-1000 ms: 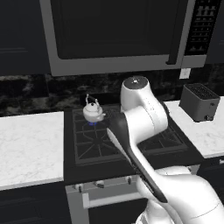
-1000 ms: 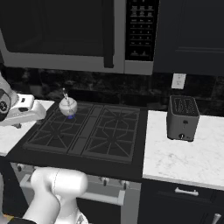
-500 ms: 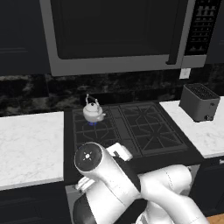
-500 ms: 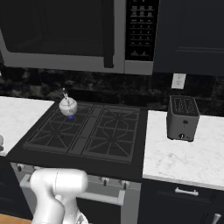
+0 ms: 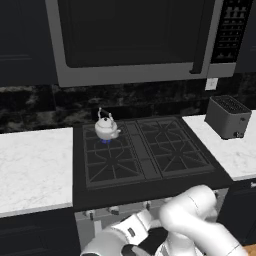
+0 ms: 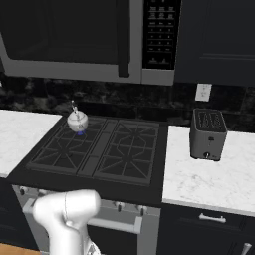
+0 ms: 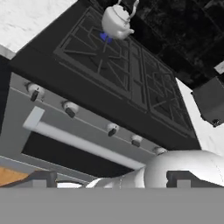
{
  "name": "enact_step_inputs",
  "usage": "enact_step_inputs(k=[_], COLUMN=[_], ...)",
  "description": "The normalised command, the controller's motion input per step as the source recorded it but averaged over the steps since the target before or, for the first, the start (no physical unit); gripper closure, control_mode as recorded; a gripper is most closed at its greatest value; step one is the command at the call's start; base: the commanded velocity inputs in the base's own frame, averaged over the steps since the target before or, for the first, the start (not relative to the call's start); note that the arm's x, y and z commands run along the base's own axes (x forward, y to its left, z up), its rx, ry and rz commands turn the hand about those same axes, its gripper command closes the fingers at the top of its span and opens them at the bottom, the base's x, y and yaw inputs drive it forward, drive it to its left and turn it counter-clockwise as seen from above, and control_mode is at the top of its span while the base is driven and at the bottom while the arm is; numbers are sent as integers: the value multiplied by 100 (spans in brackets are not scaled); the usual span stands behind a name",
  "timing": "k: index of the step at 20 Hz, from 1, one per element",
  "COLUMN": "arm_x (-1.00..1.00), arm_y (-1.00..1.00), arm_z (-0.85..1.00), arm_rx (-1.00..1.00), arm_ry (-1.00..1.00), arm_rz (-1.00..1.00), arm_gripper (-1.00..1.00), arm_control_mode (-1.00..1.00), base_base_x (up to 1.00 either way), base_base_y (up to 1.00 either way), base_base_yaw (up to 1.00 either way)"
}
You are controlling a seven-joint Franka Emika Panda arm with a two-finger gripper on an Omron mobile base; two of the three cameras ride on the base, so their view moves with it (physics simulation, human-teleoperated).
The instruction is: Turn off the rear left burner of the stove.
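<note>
Dark cabinets and a black marbled backsplash frame your kitchen, with a big microwave [image 5: 135, 40] hanging over the stove [image 5: 145, 187], which sits between two white marble counter [image 5: 32, 167] runs. So you've got the black cooktop with four grated sections and a centre strip, and the rear left burner [image 5: 104, 141] is at the stove's back left corner with a small blue flame showing under a white kettle [image 5: 107, 127] that sits right on it. On the right counter there's a grey toaster [image 5: 227, 117] near the back edge, below a wall outlet [image 6: 202, 92]. From the hand view you're looking down at the silver stove front: a bar handle [image 7: 76, 142] runs across it, and a row of small knobs [image 7: 70, 108] sits just above that. The gripper [image 7: 109, 179] is low in front of the stove, fingertips barely poking up at the bottom of the hand view, wide apart, so you can tell it's open.
</note>
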Motion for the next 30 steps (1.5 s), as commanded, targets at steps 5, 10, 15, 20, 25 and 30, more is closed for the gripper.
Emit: enact_step_inputs(k=[5, 10, 15, 20, 25, 30], arm_x=[-2, 3, 39, 52, 30, 27], arm_y=[-55, -40, -11, -6, -10, -2], arm_z=[-33, -31, -11, -7, -34, -44], arm_rx=[0, 3, 6, 0, 0, 0], arm_ry=[-43, -43, -24, -20, -12, -15], arm_rz=[17, 19, 14, 21, 17, 10], arm_gripper=[-100, -100, -100, -100, -100, -100], arm_control_mode=[-100, -100, -100, -100, -100, -100], base_base_x=[0, 0, 0, 0, 0, 0], base_base_y=[0, 0, 0, 0, 0, 0], base_base_yaw=[0, 0, 0, 0, 0, 0])
